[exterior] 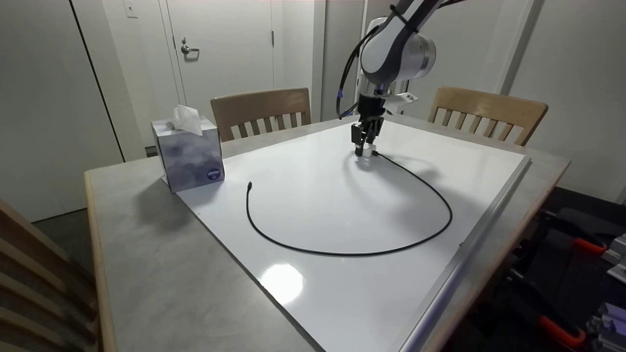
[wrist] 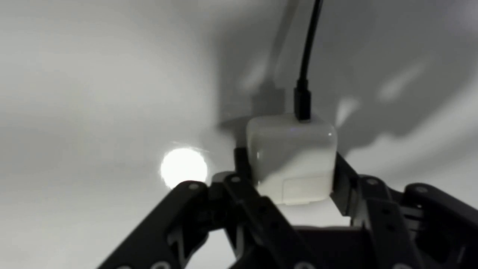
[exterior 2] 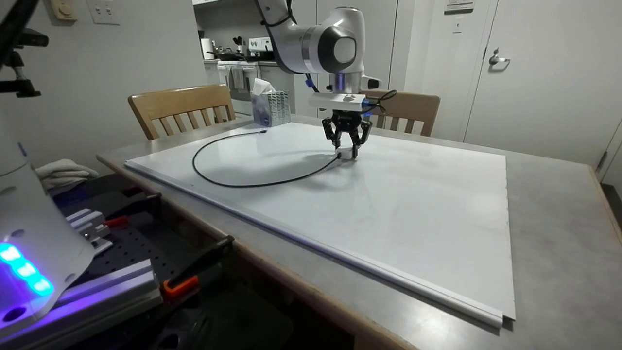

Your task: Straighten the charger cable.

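In an exterior view, can see charger cable [exterior: 352, 254] bowed in a broad curve over white board [exterior: 313, 215], with its loose end [exterior: 249, 187] near tissue box [exterior: 190, 155]. In an exterior view, note gripper [exterior 2: 346, 150] low over the board, clamped on white charger block [exterior 2: 345, 154] at the cable's other end. In wrist view, find plug [wrist: 302, 101] seated in the block; could work it out by pulling askew or, for lack of a hold on loose end, merely drag the curve along glossy board unstraightened.

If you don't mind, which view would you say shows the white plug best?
The wrist view: the plug looks largest there, with the cable entering it. Both exterior views show it small, held between the jaws.
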`<state>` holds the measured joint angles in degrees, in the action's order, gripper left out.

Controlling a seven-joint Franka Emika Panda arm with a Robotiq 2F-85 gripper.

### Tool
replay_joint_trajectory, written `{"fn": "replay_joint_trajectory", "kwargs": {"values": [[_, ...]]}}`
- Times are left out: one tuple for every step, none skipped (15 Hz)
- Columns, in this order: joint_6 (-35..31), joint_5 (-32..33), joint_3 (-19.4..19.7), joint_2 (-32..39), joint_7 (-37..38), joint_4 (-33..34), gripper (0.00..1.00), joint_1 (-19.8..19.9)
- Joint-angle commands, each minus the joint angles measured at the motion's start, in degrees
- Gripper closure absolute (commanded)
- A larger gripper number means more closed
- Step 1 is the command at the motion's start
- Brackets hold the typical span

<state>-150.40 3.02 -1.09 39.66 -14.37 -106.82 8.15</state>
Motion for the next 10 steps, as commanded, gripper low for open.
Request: {"fn": "replay_joint_trajectory", "kwargs": {"values": [[0.11,-0.04,0.21,0.02,0.25,0.11,0.48,-0.04],[0.1,-0.04,0.28,0.02,0.37,0.11,0.48,-0.04],[0.1,-0.05,0.29,0.02,0.44,0.11,0.73,-0.05],[1.03,-0.51,-0.01,0.4,0.24,0.91,0.73,0.35],[2.7,-0.72,0.95,0.6,1.99,1.59,0.73,0.06],[3.79,-0.91,1.97,0.88,4.07,2.1,0.73,-0.36],[5.61,-1.55,3.32,0.87,7.44,2.49,0.73,-0.54],[6.71,-1.7,4.19,0.94,9.49,2.71,0.73,-0.57],[7.94,-1.45,5.17,0.93,11.14,2.86,0.73,-0.5],[9.01,-1.37,6.11,0.99,12.72,3.05,0.73,-0.34]]}}
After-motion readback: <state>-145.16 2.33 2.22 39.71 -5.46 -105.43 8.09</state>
